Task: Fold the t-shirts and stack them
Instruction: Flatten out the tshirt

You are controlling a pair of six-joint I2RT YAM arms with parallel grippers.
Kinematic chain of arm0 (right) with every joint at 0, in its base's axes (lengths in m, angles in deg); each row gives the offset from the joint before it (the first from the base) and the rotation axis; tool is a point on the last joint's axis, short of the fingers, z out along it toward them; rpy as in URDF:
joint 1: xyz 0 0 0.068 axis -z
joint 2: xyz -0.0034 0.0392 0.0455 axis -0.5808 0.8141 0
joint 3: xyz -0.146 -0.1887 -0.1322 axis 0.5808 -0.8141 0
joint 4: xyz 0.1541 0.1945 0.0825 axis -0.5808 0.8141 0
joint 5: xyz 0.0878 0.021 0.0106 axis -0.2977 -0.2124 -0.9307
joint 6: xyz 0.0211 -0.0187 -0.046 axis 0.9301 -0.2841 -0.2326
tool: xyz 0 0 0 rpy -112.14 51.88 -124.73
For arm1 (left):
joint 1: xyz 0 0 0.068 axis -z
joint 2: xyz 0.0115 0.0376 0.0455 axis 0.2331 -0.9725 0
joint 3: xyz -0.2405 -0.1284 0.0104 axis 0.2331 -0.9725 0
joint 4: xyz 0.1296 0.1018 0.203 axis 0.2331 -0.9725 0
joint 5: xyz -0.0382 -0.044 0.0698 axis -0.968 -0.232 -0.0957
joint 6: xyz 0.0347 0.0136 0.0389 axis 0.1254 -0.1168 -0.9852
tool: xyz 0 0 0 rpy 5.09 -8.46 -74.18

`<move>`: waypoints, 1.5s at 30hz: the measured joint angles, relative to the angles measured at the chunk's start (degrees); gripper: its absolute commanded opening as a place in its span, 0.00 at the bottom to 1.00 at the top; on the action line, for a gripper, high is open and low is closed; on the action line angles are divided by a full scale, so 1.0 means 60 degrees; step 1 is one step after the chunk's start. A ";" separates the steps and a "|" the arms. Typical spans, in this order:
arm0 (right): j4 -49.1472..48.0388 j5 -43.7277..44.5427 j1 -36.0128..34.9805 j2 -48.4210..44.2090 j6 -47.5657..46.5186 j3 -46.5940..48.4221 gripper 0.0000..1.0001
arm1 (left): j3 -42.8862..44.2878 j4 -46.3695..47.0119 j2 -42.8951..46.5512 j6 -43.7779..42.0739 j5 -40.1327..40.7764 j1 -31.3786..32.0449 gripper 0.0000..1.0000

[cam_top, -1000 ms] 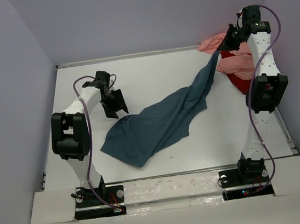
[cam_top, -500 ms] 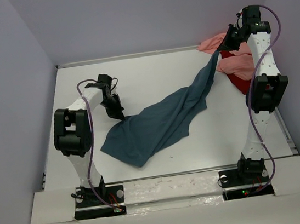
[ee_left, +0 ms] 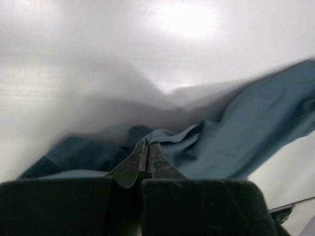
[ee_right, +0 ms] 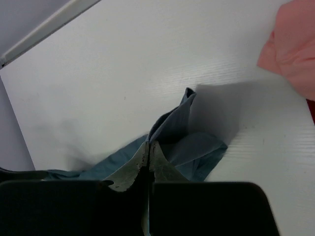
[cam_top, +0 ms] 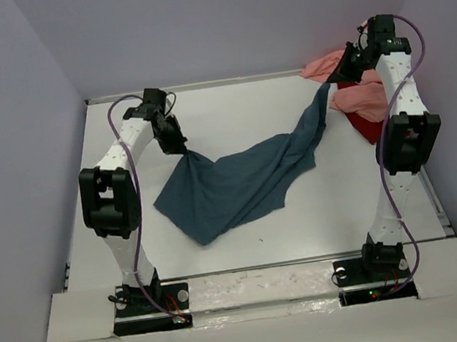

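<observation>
In the overhead view the teal shirt stretched across the middle of the table, from the left centre of the frame toward the upper right. Our left claw was clamped on the shirt's left corner, which rose off the table in a small peak under the fingers. In the left wrist view, which was blurred, the two fingers met tip to tip with teal cloth bunched around them. Our right claw was likewise closed on the shirt's other end at the upper right. It held that end up, so a narrow twisted band of cloth sloped down from it to the table. In the right wrist view the fingers pressed together with a fold of teal at their tips. The wide lower part of the shirt lay on the table, its lowest corner pointing toward the bottom centre of the frame. The pink shirt lay crumpled in the upper right corner, just beside the right claw. The red shirt showed as a dark patch below it, partly hidden by the right arm. We could not tell whether the teal cloth touched the pink.
</observation>
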State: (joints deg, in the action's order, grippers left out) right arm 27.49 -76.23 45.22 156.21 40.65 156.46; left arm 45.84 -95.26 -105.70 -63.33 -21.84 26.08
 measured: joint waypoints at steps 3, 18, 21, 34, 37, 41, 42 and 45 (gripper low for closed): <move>-0.0142 -0.0342 -0.0040 -0.0474 0.0142 -0.1045 0.00 | 0.1530 0.0171 -0.0109 0.0430 0.0117 0.0011 0.00; -0.0291 -0.0809 -0.1086 -0.3847 0.0204 -0.4069 0.00 | 0.5348 0.0517 -0.0918 0.1311 0.1319 0.0015 0.00; -0.0200 -0.0546 -0.1049 -0.3821 0.0237 -0.3716 0.00 | 0.5348 0.0561 -0.0772 0.1446 0.1774 0.0000 0.00; 0.0197 0.1552 -0.0933 -0.4870 0.0710 -0.3351 0.00 | 0.4025 0.0885 0.2707 0.2149 0.3876 -0.1778 0.00; 0.0313 0.1617 -0.0900 -0.5428 0.0754 -0.3636 0.00 | 0.3807 0.1297 0.3166 0.2339 0.3927 -0.2073 0.00; 0.0361 0.1279 -0.0867 -0.5107 0.0911 -0.2718 0.00 | 0.3701 0.1807 0.3326 0.2852 0.3450 -0.2051 0.00; 0.0452 0.1155 -0.0863 -0.4951 0.0969 -0.2189 0.00 | 0.3876 0.1825 0.3173 0.2954 0.3206 -0.2047 0.00; 0.0550 0.0579 -0.0860 -0.3861 0.1180 -0.0572 0.00 | 0.4626 0.2022 0.2495 0.3166 0.2397 -0.2036 0.00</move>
State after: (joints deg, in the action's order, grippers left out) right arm 30.79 -72.75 40.06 133.04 47.73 153.03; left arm 73.60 -83.13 -90.73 -44.34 -7.46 13.86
